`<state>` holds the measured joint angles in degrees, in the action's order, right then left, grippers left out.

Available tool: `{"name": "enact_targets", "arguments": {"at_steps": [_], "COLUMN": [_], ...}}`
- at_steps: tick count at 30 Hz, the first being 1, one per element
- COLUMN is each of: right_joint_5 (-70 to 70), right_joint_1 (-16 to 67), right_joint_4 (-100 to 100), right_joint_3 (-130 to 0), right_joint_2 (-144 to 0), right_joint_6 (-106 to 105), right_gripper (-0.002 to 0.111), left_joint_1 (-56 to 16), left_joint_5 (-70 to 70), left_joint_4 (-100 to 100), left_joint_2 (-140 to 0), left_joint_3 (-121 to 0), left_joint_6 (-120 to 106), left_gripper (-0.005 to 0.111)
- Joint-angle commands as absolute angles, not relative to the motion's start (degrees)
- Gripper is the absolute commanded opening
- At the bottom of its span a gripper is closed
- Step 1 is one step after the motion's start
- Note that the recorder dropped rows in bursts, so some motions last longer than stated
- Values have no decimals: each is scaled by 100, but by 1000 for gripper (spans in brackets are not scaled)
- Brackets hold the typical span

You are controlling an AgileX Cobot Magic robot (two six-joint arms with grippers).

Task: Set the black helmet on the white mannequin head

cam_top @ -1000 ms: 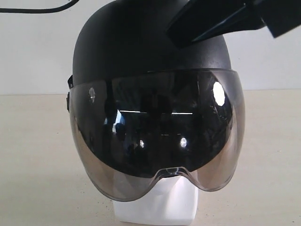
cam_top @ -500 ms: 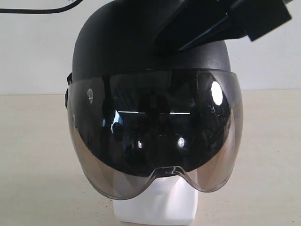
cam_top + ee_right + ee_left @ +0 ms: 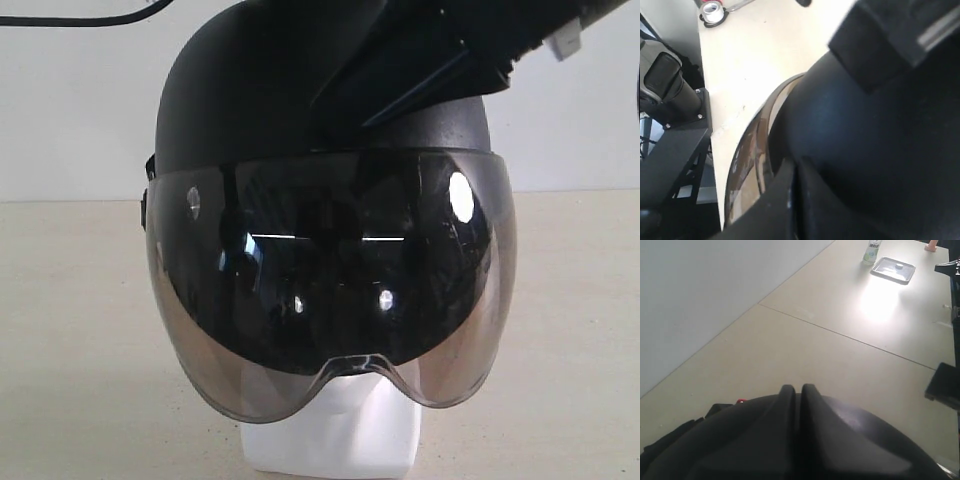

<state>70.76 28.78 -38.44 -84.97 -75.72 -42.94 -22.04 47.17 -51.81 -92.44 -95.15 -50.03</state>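
The black helmet [image 3: 250, 100] sits on the white mannequin head [image 3: 340, 435]. Only the head's chin and base show under the smoky visor [image 3: 330, 270]. My right gripper [image 3: 335, 95] comes in from the upper right, fingers shut, and lies on the helmet's crown. The right wrist view has that gripper [image 3: 794, 167] shut against the dark shell [image 3: 865, 150], beside the visor's rim [image 3: 747, 150]. My left gripper [image 3: 796, 388] is shut too, its tips just over the helmet's dome [image 3: 880, 440]. The mannequin's face is hidden.
The beige table [image 3: 80, 330] runs back to a white wall. A black cable [image 3: 80, 20] hangs at the top left. Far off stand a bottle [image 3: 871, 252] and a clear tray [image 3: 893, 269]. A black stand [image 3: 670, 80] sits past the table's edge.
My right gripper has slid left and lower across the helmet's crown. The helmet has rocked slightly, then settled about where it was.
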Motion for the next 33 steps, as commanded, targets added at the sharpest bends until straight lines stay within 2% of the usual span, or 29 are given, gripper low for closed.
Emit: {"name": "enact_targets", "arguments": {"at_steps": [1, 16, 25, 30, 33], "right_joint_5": [6996, 6996, 6996, 6971, 6313], "right_joint_1": [2858, 2858, 2858, 2858, 2858], "right_joint_4": [-3093, -3103, -3382, -3439, -3118], "right_joint_3": [-8456, -7261, -7290, -7950, -8173], "right_joint_2": [-7666, -7666, -7536, -6849, -6338], "right_joint_6": [-3964, -4132, -4394, -4409, -4385], "right_gripper": [0, 0, 0, 0, 0], "left_joint_1": [-2185, -2185, -2185, -2185, -2185], "left_joint_5": [4960, 5016, 5031, 4890, 4882], "left_joint_4": [-5035, -5048, -5108, -5447, -5336], "left_joint_2": [-9341, -9341, -9341, -9131, -8822], "left_joint_3": [-9491, -9491, -9503, -9624, -9708], "left_joint_6": [-4894, -4839, -4866, -5057, -5057], "left_gripper": [4, 4, 4, 4, 4]}}
